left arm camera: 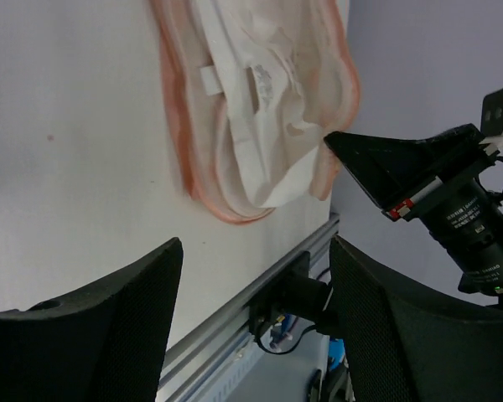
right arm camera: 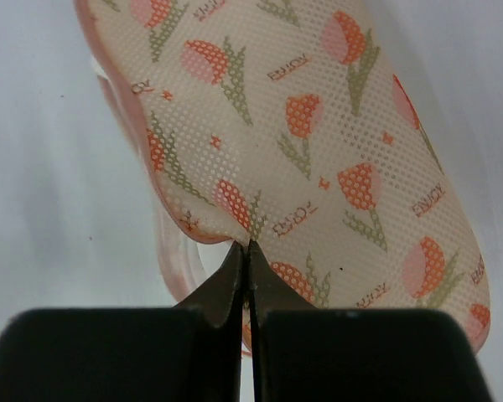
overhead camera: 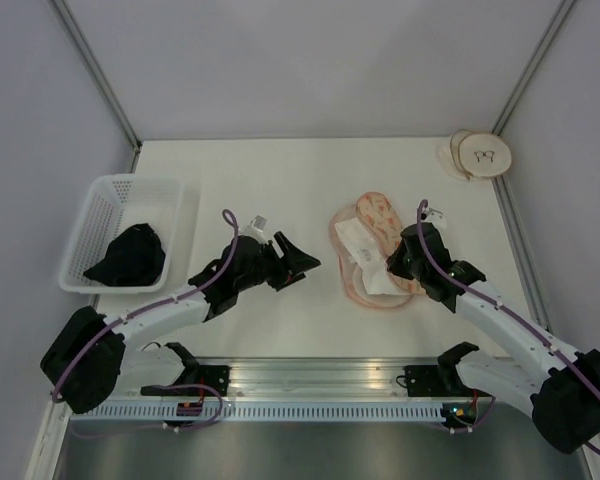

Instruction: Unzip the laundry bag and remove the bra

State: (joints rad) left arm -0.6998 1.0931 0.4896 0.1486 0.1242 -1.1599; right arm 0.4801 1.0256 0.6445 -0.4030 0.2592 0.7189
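— Where is the laundry bag (overhead camera: 382, 212)?
— On the table (overhead camera: 280, 175), right of centre. It lies unzipped, long axis roughly 12 to 6 o'clock, printed half toward 3. The bra (overhead camera: 363, 246) lies inside.
— Grippers?
— The right gripper (right arm camera: 250, 248) pinches the printed edge. The left gripper (overhead camera: 305, 263), at the bag's 9 o'clock, is spread apart, holding nothing.

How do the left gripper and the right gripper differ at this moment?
The left gripper is open and empty; the right gripper is shut on the edge of the laundry bag. The left gripper is apart from the bag; the right gripper touches it. Both are black.
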